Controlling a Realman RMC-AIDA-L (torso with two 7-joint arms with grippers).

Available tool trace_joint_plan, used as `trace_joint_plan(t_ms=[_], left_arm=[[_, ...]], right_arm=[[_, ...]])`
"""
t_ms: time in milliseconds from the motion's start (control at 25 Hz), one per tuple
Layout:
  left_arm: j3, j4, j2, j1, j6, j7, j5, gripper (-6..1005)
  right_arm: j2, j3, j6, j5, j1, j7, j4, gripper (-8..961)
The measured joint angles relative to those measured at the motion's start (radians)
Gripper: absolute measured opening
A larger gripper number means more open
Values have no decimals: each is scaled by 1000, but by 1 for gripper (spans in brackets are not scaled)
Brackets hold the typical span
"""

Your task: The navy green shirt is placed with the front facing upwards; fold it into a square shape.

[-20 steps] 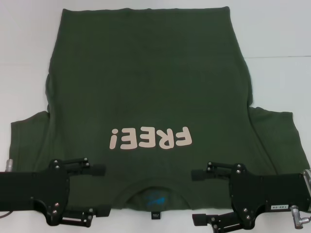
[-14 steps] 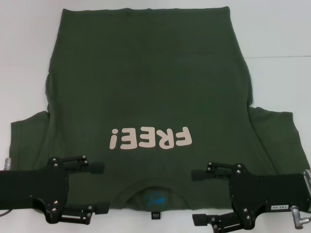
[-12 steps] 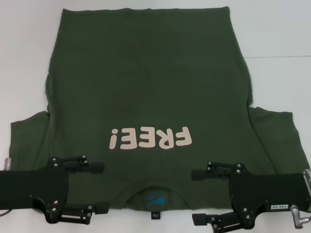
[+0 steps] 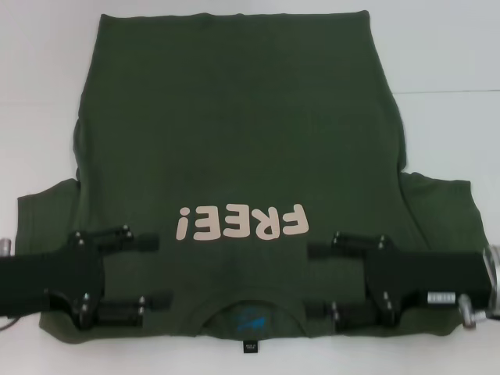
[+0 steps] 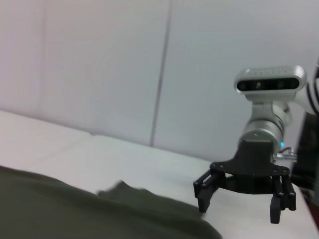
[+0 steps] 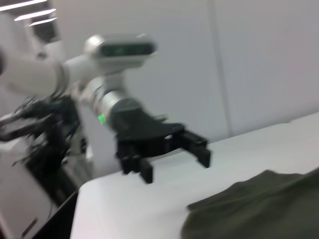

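Note:
The navy green shirt [image 4: 234, 133] lies flat and front up on the white table [image 4: 445, 62]. Its collar [image 4: 248, 312] is nearest me and the pink "FREE!" lettering [image 4: 241, 223] reads upside down. My left gripper [image 4: 152, 275] is open over the shirt's shoulder to the left of the collar. My right gripper [image 4: 316, 280] is open over the shoulder to the right of the collar. The left wrist view shows the shirt [image 5: 75, 211] and the right gripper [image 5: 244, 199], open. The right wrist view shows the shirt [image 6: 259, 209] and the left gripper [image 6: 169, 149], open.
The shirt's sleeves [image 4: 47, 211] [image 4: 445, 203] spread out to both sides. Bare white table lies left, right and beyond the hem. A table seam [image 4: 449, 91] runs at the right. A pale wall [image 5: 99, 64] stands behind the table.
Both grippers have moved slightly forward over the shirt's shoulders. Both stay open. The shirt has not moved.

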Motion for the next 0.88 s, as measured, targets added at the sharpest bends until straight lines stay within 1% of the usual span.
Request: trace_joint_plan(t_ms=[160,280,400,520,600,680,720,800,880], left_arm=[[-16,-35,1,-18,-44,0,-37,859],[-16,-68,2,-38,-86,-2,-58,859],[-16,-107,1,-60,-133,-5,-67,859],[-16,-139,-1,-78,-170,-6,-73,859],[-16,-157,-2,-85,-182,-6,-91,859],[-16,-169,-3,-90,-191,-10,-116,859],[-16,-173,-4,-92,-195,-14,-130,859],[-17,-175,-3,-93,-208,-32,-157,859],[-19,-176,-3,-96,-221,-54,-184,859]], right_arm=[[-9,39,84,30,32,220,-30,941],[-27,57,147,14,52,393,-101,941],[-40,86,194,5,45,487,-187,942],[-62,121,244,-30,33,626,-280,941],[-86,142,259,-120,38,774,-358,940],[-100,154,254,-234,48,901,-444,939],[-102,159,243,-295,52,958,-498,938],[-99,166,214,-412,57,1036,-593,915],[-98,175,165,-490,61,1087,-646,892]])
